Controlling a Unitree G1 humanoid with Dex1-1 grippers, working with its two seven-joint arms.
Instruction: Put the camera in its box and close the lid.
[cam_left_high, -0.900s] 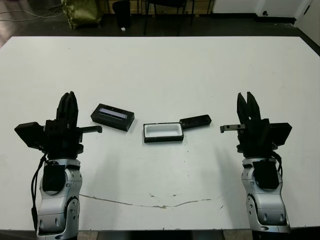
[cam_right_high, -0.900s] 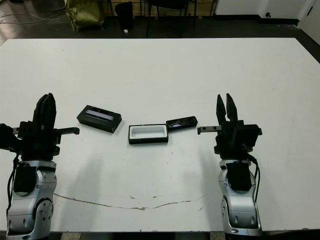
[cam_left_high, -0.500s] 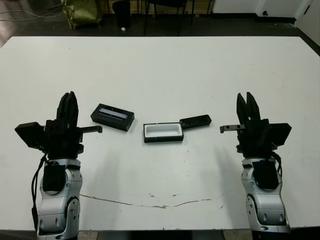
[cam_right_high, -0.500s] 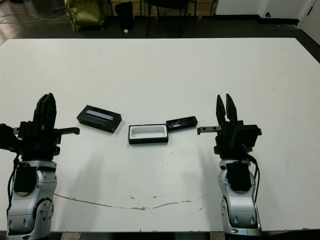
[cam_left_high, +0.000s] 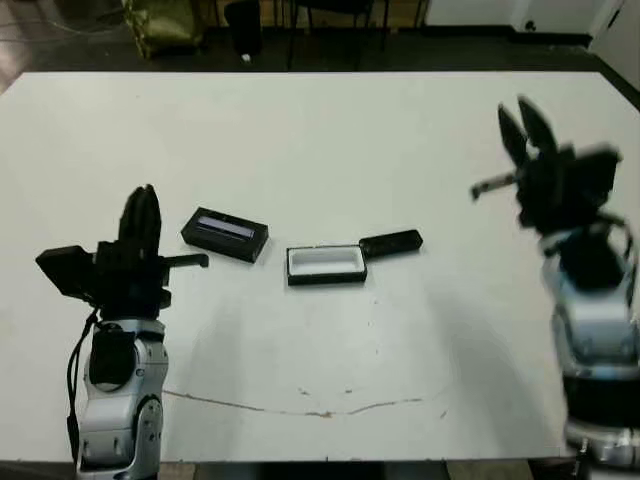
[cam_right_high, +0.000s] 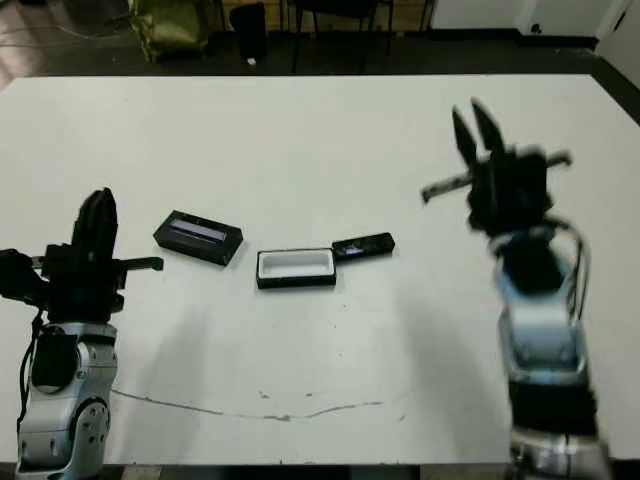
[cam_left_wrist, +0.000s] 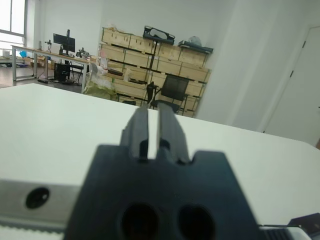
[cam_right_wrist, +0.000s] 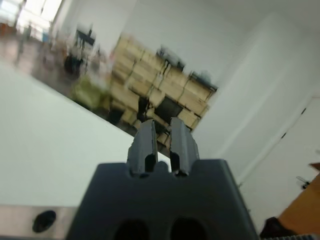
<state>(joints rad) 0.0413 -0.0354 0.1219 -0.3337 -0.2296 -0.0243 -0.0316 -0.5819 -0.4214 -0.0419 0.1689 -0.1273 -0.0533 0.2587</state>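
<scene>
Right gripper (cam_left_high: 528, 118) raised high over table's right side, blurred, fingers nearly together with slim gap, holding nothing. Left gripper (cam_left_high: 141, 205) low at left, fingers close together, narrow slit between, empty. Lid (cam_left_high: 225, 232) just right of left gripper, flat on white table (cam_left_high: 320, 130), pale strip up. Box (cam_left_high: 325, 265) at centre, open, white lining showing. Camera (cam_left_high: 391, 243) at box's right end, probably touching corner, outside box.
</scene>
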